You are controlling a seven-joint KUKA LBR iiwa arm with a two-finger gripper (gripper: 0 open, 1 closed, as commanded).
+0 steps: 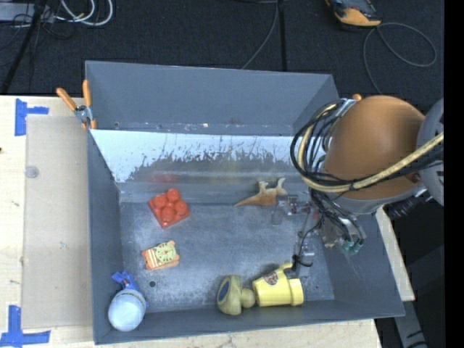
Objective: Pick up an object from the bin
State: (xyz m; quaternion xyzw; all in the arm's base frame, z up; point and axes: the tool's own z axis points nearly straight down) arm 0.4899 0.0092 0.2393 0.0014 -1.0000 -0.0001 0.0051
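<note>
My gripper (303,252) reaches down from under the arm's orange cover at the bin's right side. Its tip hangs just above a yellow cylinder-shaped toy (279,291) that lies on its side near the front wall. An olive-green rounded piece (231,295) sits against the yellow toy's left end. A tan dinosaur figure (265,193) lies by the back wall, a little up and left of the gripper.
A red knobbed block (169,206) lies at mid left. An orange patterned packet (161,256) is below it. A white ball-like thing with a blue cap (126,307) rests in the front left corner. The arm's cover and cables hide the back part of the bin's right wall.
</note>
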